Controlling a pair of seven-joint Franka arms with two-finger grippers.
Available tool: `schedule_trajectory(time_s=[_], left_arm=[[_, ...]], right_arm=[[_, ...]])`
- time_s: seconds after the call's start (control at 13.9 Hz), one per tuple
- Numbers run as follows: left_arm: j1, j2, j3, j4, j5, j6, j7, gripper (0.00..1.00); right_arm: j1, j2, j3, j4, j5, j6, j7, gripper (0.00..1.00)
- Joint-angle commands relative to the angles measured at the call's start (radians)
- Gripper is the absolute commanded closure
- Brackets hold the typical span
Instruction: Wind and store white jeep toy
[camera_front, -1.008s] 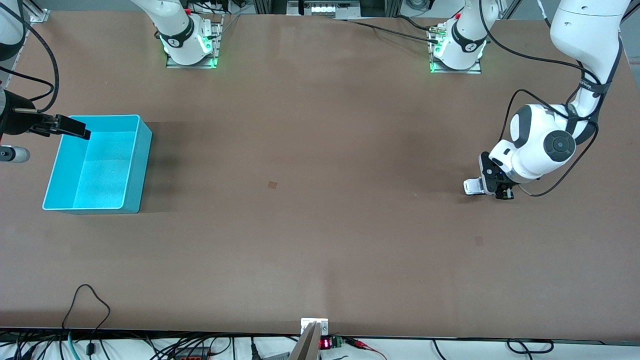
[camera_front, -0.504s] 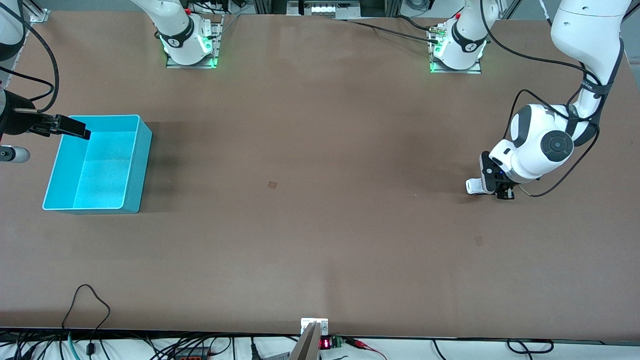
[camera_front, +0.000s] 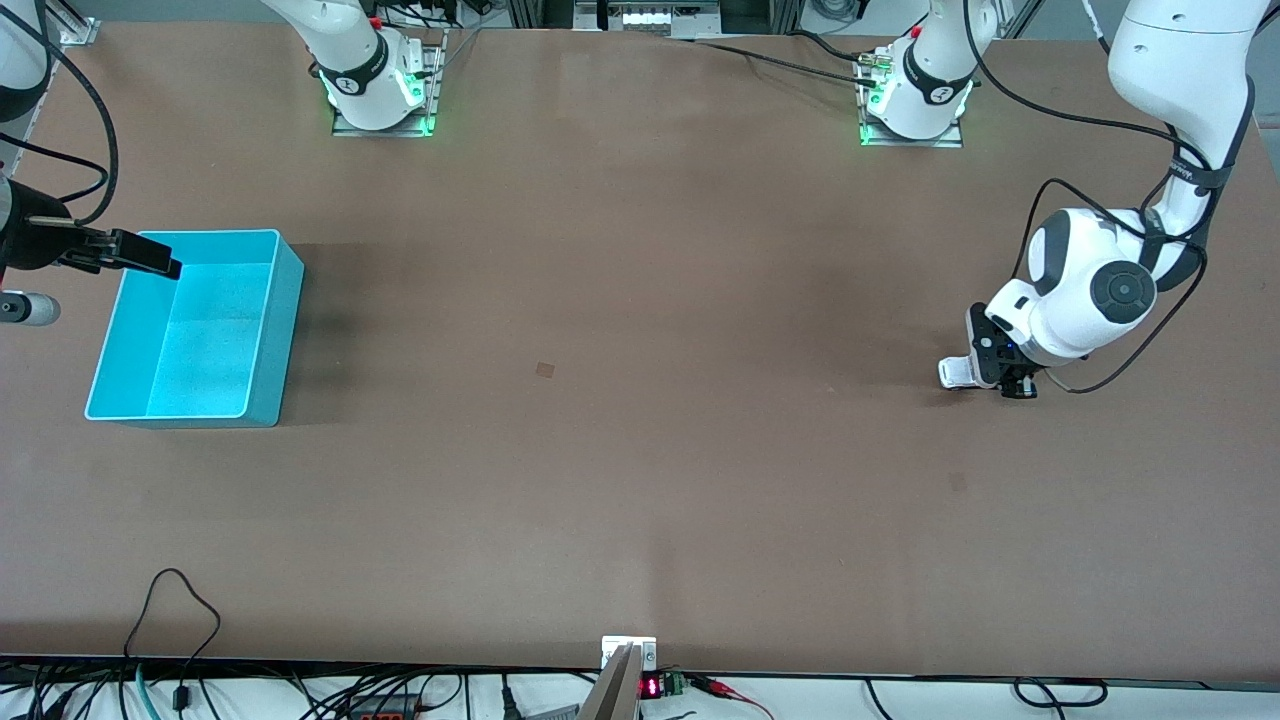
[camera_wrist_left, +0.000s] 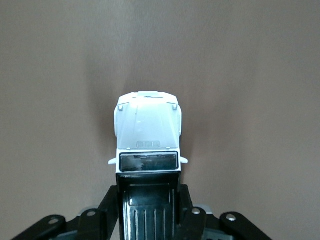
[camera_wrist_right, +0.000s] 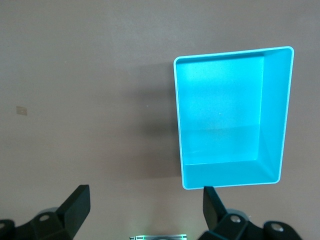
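The left gripper (camera_front: 985, 375) clamps the white jeep toy (camera_wrist_left: 148, 135) on the bare brown table (camera_front: 640, 450); the right gripper (camera_wrist_right: 145, 205) waits spread above the turquoise bin (camera_front: 190, 330).

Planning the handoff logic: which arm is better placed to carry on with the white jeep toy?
Left. The left tool is already shut on the white jeep toy at its own end of the table. The right tool waits open by the turquoise bin.
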Motion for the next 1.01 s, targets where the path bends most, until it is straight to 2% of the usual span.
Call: schedule_trajectory(time_s=[0.0, 0.94], left_arm=[[0.026, 0.036, -0.013, 0.002, 0.019, 0.003, -0.020, 0.83], [0.061, 0.080, -0.015, 0.005, 0.031, 0.023, 0.012, 0.82]], right_arm=[[-0.001, -0.017, 0.006, -0.015, 0.012, -0.005, 0.014, 0.00], [0.003, -0.017, 0.010, -0.015, 0.011, -0.005, 0.018, 0.00]])
